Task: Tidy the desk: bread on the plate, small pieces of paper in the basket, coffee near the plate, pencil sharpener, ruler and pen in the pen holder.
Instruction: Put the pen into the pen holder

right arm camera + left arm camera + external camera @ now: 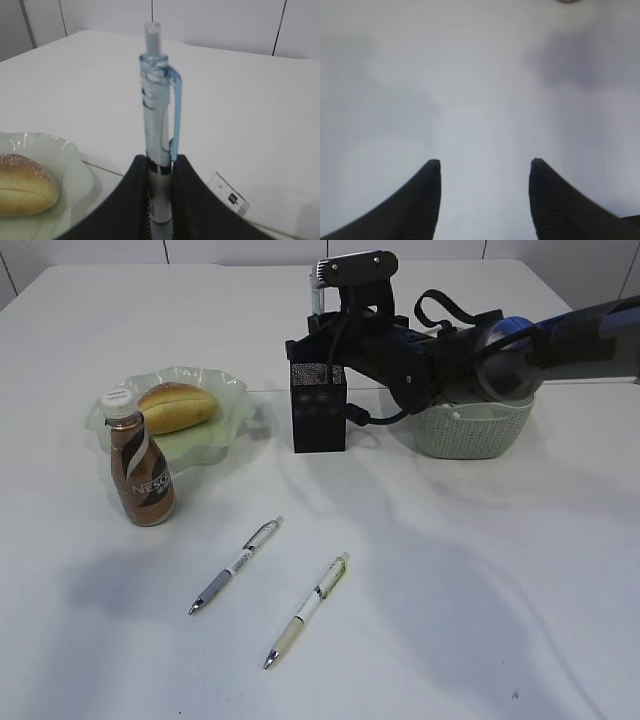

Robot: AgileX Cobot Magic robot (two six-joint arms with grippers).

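1. I have the right gripper (160, 200) over the black mesh pen holder (318, 408), its jaws pinching a clear blue-clipped pen (159, 125) upright, click end up.
2. The holder stands mid-surface, between the green plate (225, 430) on its left and the woven basket (470, 435) on its right. I judge the pen's tip to be at or just inside its mouth, though the arm hides that.
3. To do this well I keep the pen vertical and centred on the opening, lower until the barrel is well inside, then spread the jaws and lift straight up so nothing tips the holder.
4. The left gripper (485, 200) hovers over bare white surface (480, 75), jaws spread and holding nothing.
5. Two more pens lie near me: a grey-tipped pen (237, 564) and a yellowish pen (308, 609) to its right, just apart.
6. The bread roll (177, 406) sits on the plate, and the coffee bottle (139, 462) stands just beside the plate's near edge.
7. A small white tag (229, 194) lies on the surface to the right of the jaws in the right wrist view; I can't read it.
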